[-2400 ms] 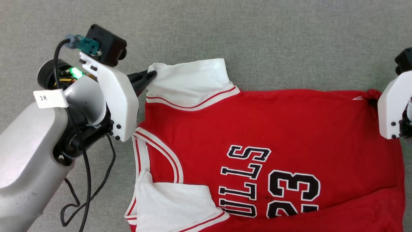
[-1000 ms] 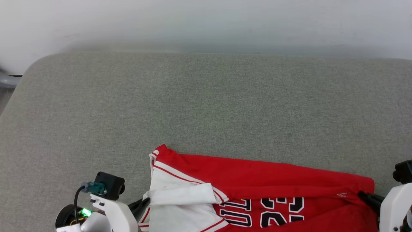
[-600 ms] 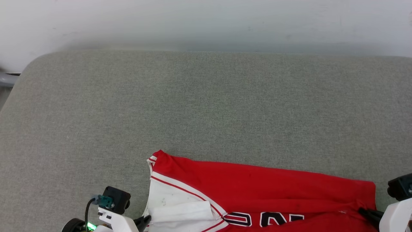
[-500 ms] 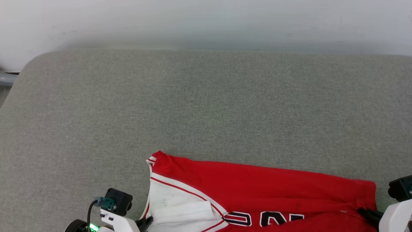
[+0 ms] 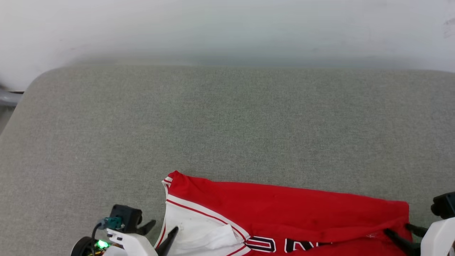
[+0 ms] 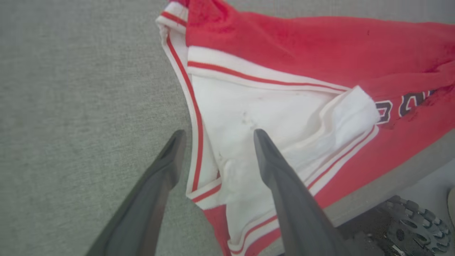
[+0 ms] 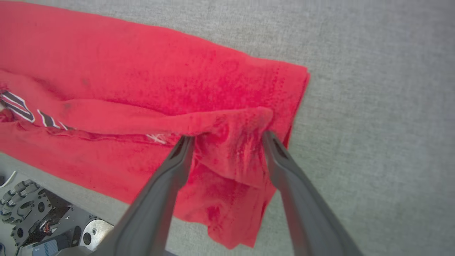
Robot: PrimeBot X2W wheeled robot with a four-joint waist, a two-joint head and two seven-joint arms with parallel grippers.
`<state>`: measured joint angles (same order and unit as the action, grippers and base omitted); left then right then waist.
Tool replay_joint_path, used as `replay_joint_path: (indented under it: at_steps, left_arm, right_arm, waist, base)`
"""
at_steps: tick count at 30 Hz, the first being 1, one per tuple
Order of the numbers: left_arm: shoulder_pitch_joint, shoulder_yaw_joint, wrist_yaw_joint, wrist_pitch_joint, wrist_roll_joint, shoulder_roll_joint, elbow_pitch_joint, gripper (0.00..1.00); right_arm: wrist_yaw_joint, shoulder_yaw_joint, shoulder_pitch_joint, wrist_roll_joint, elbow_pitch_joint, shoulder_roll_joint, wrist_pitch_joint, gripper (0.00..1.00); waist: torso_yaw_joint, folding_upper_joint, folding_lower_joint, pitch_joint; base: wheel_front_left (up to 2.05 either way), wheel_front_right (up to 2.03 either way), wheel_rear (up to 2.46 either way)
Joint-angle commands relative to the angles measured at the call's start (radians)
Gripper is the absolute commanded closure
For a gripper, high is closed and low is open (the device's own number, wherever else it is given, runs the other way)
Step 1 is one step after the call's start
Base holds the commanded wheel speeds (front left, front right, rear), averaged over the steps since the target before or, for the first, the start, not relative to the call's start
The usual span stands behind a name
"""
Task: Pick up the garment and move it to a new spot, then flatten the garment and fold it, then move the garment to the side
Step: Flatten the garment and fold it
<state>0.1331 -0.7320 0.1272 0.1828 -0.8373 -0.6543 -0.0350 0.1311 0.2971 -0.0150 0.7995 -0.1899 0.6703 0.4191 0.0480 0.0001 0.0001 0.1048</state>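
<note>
garment (image 5: 284, 209): creased red knit, white sleeve
left gripper (image 6: 217, 137): fingers spread
right gripper (image 7: 227, 138): fingers spread
mat (image 5: 227, 124): grey felt

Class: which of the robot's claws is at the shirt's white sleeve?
The left claw, open at the white sleeve; the right claw is at a red corner of the shirt.

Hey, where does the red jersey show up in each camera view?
Head view: the garment lies along the bottom edge, centre to right.
Left wrist view: upper right, white sleeve ahead of the open left gripper.
Right wrist view: left and centre, hem corner inside the open right gripper.
Shared landmark: the black lettering.
</note>
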Motion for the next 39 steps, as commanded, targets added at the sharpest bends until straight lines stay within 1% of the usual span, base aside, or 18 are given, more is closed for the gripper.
replay_joint_path:
  at_steps: [1, 4, 7, 8, 9, 10, 12, 13, 16, 18, 22, 23, 27, 31, 39]
  left_arm:
    - [0.004, 0.015, 0.010, -0.028, 0.010, 0.006, 0.007, 0.00]
    - [-0.001, 0.042, 0.032, -0.098, 0.022, 0.019, 0.021, 0.00]
    - [-0.003, 0.073, 0.047, -0.207, 0.048, 0.038, 0.036, 0.00]
    - [-0.002, 0.084, 0.050, -0.250, 0.064, 0.043, 0.039, 0.00]
    - [0.007, 0.099, 0.062, -0.342, 0.108, 0.052, 0.036, 0.00]
    - [0.007, 0.099, 0.062, -0.342, 0.108, 0.052, 0.036, 0.00]
    - [0.014, 0.120, 0.070, -0.412, 0.136, 0.082, 0.043, 0.00]
    - [0.016, 0.134, 0.076, -0.430, 0.157, 0.089, 0.045, 0.00]
    - [0.022, 0.189, 0.089, -0.448, 0.243, 0.128, 0.067, 0.00]
    - [0.016, 0.253, 0.094, -0.449, 0.336, 0.166, 0.113, 0.00]
    - [-0.037, 0.357, 0.066, -0.449, 0.526, 0.228, 0.193, 0.00]
    - [-0.044, 0.378, 0.059, -0.449, 0.573, 0.242, 0.211, 0.00]
    - [-0.084, 0.439, 0.039, -0.449, 0.698, 0.292, 0.258, 0.00]
    - [-0.112, 0.460, 0.009, -0.449, 0.757, 0.325, 0.259, 0.00]
    - [-0.106, 0.491, -0.051, -0.448, 0.789, 0.374, 0.236, 0.00]
  right_arm:
    - [-0.001, -0.013, 0.005, 0.010, 0.016, 0.010, 0.011, 0.00]
    - [-0.001, -0.055, 0.019, 0.031, 0.051, 0.011, 0.057, 0.00]
    - [-0.001, -0.121, 0.031, 0.028, 0.088, -0.002, 0.119, 0.00]
    - [-0.001, -0.144, 0.038, 0.023, 0.094, -0.014, 0.145, 0.00]
    - [-0.001, -0.201, 0.052, 0.003, 0.094, -0.047, 0.212, 0.00]
    - [-0.001, -0.201, 0.052, 0.003, 0.094, -0.047, 0.212, 0.00]
    - [-0.001, -0.268, 0.056, -0.022, 0.100, -0.093, 0.272, 0.00]
    - [-0.001, -0.300, 0.061, -0.043, 0.101, -0.115, 0.297, 0.00]
    - [-0.001, -0.377, 0.075, -0.122, 0.115, -0.178, 0.361, 0.00]
    - [-0.001, -0.431, 0.075, -0.158, 0.127, -0.228, 0.396, 0.00]
    - [-0.001, -0.525, 0.059, -0.186, 0.145, -0.334, 0.465, 0.00]
    - [-0.001, -0.545, 0.055, -0.195, 0.147, -0.353, 0.478, 0.00]
    - [-0.001, -0.609, 0.042, -0.230, 0.136, -0.409, 0.514, 0.00]
    - [-0.001, -0.647, 0.030, -0.261, 0.105, -0.433, 0.521, 0.00]
    - [-0.001, -0.656, 0.000, -0.245, 0.020, -0.460, 0.498, 0.00]
  waist:
    - [-0.004, -0.0001, -0.0001, -0.016]
    - [-0.009, -0.0001, -0.0001, -0.038]
    - [-0.013, -0.0001, -0.0001, -0.055]
    - [-0.014, -0.0001, -0.0001, -0.058]
    - [-0.015, -0.0001, -0.0001, -0.062]
    - [-0.015, -0.0001, -0.0001, -0.062]
    - [-0.013, -0.0001, -0.0001, -0.065]
    - [-0.011, -0.0001, -0.0001, -0.065]
    - [0.000, -0.0001, -0.0001, -0.057]
    - [0.007, -0.0001, -0.0001, -0.048]
    - [0.018, -0.0001, -0.0001, -0.029]
    - [0.021, -0.0001, -0.0001, -0.023]
    - [0.032, -0.0001, -0.0001, -0.005]
    - [0.042, -0.0001, -0.0001, 0.012]
    - [0.058, -0.0001, -0.0001, 0.045]
  base:
    - [0.00, 0.00, 0.00]
    - [0.00, 0.00, 0.00]
    - [0.00, 0.00, 0.00]
    - [0.00, 0.00, 0.00]
    - [0.00, 0.00, 0.00]
    - [0.00, 0.00, 0.00]
    - [0.00, 0.00, 0.00]
    - [0.00, 0.00, 0.00]
    - [0.00, 0.00, 0.00]
    - [0.00, 0.00, 0.00]
    - [0.00, 0.00, 0.00]
    - [0.00, 0.00, 0.00]
    - [0.00, 0.00, 0.00]
    - [0.00, 0.00, 0.00]
    - [0.00, 0.00, 0.00]
